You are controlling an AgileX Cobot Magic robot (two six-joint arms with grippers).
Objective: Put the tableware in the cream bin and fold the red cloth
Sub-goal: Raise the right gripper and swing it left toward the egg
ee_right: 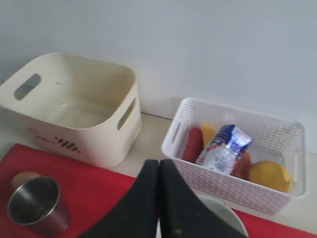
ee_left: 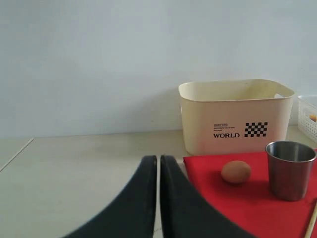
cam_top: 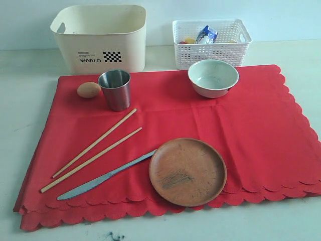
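The red cloth (cam_top: pixel 251 130) lies spread flat on the table. On it stand a steel cup (cam_top: pixel 115 89) and a pale bowl (cam_top: pixel 213 78). Two chopsticks (cam_top: pixel 95 143), a silver knife (cam_top: pixel 105 176) and a brown plate (cam_top: pixel 188 171) lie nearer the front. The cream bin (cam_top: pixel 100 35) stands empty behind the cloth. Neither gripper shows in the exterior view. My left gripper (ee_left: pixel 158 159) is shut on nothing, off the cloth's left side, facing the bin (ee_left: pixel 235 116) and cup (ee_left: pixel 290 169). My right gripper (ee_right: pixel 158 162) is shut and empty, above the bowl (ee_right: pixel 225 214).
A brown egg (cam_top: pixel 89 90) sits on the cloth beside the cup. A white lattice basket (cam_top: pixel 210 42) behind the bowl holds a milk carton (ee_right: pixel 223 148), a lemon (ee_right: pixel 269 176) and a sausage (ee_right: pixel 193 145). Bare table runs left of the cloth.
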